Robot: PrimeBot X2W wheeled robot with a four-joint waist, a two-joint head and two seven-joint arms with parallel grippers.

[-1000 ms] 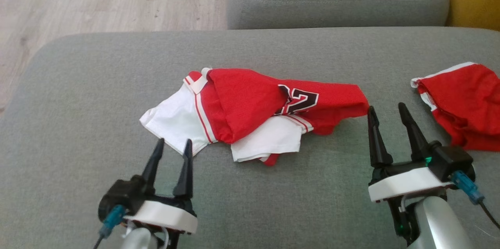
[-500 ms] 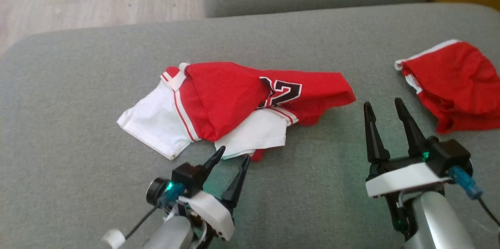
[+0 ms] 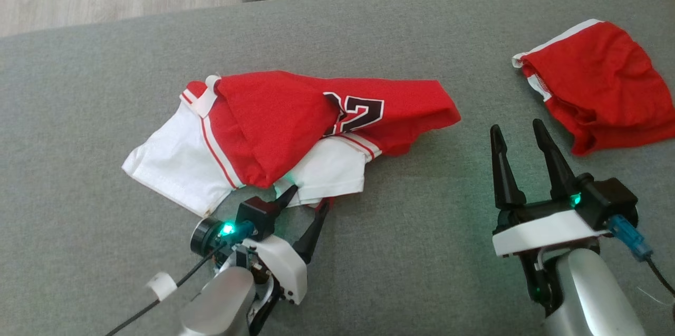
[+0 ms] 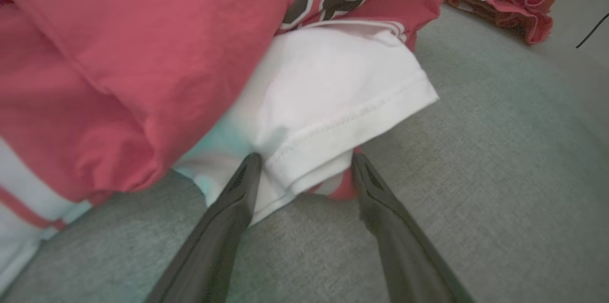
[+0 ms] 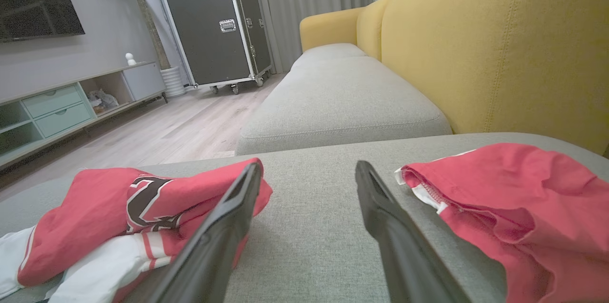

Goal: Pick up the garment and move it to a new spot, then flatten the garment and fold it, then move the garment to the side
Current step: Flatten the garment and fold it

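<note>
Sofa (image 3: 422, 35): the shirt (image 3: 274, 120) is laid bunched on it.
Left gripper (image 3: 309, 196): fingers are spread at the white sleeve edge (image 4: 333, 117); only a thin bit may be pinched, then dropped.
Right gripper (image 3: 516, 126): fingers are spread, nothing held.

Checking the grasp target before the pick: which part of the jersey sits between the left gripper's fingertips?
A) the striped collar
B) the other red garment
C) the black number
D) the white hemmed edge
D: the left wrist view shows the open left gripper straddling the white hemmed edge of the jersey.
</note>
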